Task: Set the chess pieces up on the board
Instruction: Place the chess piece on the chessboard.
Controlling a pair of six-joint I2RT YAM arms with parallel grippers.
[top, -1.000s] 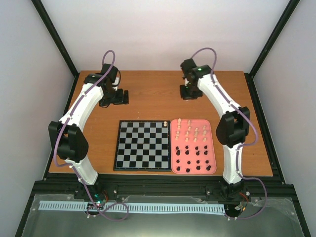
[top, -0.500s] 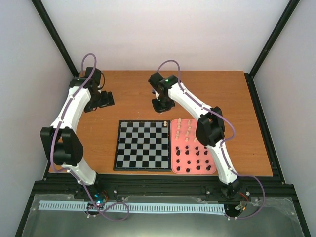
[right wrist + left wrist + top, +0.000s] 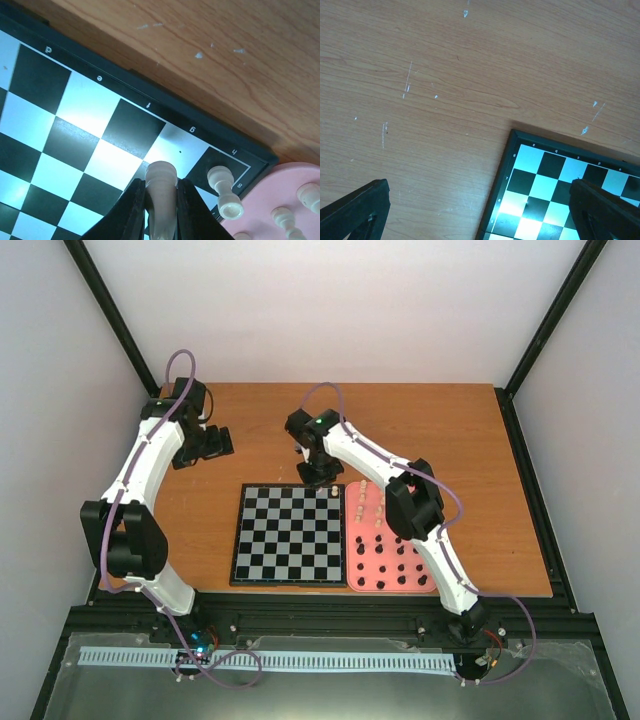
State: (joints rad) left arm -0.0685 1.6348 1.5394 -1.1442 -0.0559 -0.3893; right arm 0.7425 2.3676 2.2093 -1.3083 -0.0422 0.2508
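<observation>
Left jaws hung wide open over the brown wooden table (image 3: 200, 530) beside the grey-and-black checked chessboard (image 3: 288, 535), where one cream chess piece (image 3: 334, 491) stood in the far right corner. Right jaws pinched a second cream piece (image 3: 161, 195) over the next square. Nearly all the others, cream and black, lay in the pink rounded tray (image 3: 392, 589).

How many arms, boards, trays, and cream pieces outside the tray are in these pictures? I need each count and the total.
Arms: 2 (left, right)
Boards: 1
Trays: 1
Cream pieces outside the tray: 2 (one piece on the board, one piece in the right pincer)
Total: 6
</observation>
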